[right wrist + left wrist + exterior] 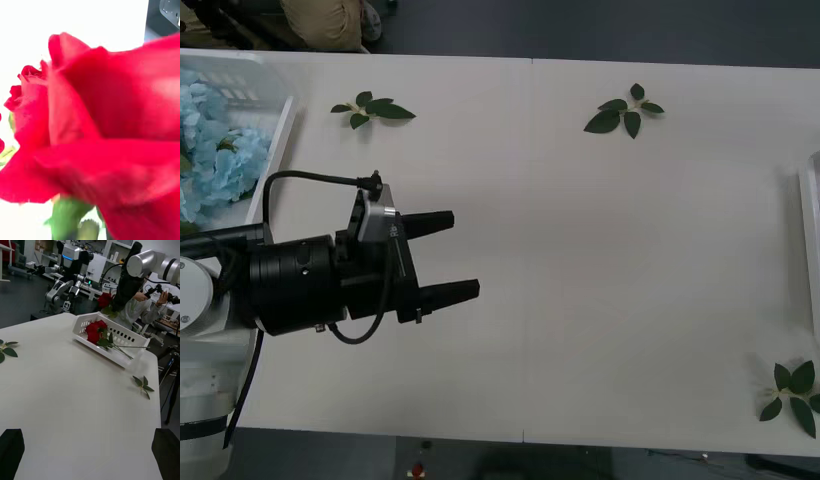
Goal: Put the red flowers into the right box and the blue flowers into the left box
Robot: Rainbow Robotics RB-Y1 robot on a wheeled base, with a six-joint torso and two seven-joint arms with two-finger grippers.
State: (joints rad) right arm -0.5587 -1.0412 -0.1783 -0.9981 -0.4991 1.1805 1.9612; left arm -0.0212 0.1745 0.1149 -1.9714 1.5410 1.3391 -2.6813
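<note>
Deep-red, velvety red flowers (96,332) lie in the right box (123,339); the left claw (448,256) hovers spread, empty.

Open table (600,260) mid-span, leaf sprigs (625,110) at edges, baskets flanking

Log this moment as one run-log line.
left gripper: open, empty, over table | right gripper: holding red rose above right box | blue hydrangeas: in left box
</note>
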